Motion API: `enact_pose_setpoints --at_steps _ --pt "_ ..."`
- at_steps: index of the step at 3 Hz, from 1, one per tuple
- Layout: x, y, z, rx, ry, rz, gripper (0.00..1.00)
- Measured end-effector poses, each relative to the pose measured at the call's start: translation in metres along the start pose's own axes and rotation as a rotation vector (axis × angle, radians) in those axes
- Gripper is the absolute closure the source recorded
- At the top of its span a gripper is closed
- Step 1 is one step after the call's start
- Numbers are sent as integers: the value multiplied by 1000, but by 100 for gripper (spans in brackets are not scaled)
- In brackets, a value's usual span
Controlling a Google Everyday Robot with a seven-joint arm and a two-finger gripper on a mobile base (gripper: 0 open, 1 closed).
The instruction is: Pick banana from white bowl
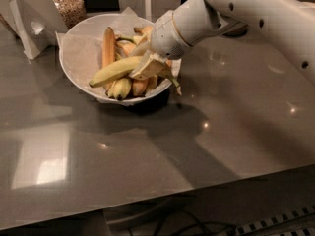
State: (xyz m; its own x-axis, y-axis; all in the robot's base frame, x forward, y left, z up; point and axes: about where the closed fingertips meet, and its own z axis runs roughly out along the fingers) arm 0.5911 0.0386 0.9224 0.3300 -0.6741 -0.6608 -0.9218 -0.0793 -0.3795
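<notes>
The white bowl, lined with white paper, stands at the back left of the grey table. Several bananas lie in it. The longest, yellow-green banana lies across the others, and its thin dark-tipped stem hangs over the bowl's right rim. My gripper reaches in from the right, over the bowl's right side, and is shut on the stem end of this banana. Shorter orange-yellow bananas lie behind and under it.
A jar of grain and a white folded stand are behind the bowl at the left. White card holders stand at the back. The table's front edge runs across the bottom, with cables below it.
</notes>
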Motion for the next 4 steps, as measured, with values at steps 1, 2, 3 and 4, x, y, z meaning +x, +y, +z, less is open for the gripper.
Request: enact_pose_setpoints --at_steps 1,2,3,4 --pt "-9 1 -2 3 -7 -16 100" --pt "-29 3 -9 4 -19 -53 100" --pt "-47 7 -20 -1 -25 -87 100" --pt "-60 17 -37 -25 -22 -115 100"
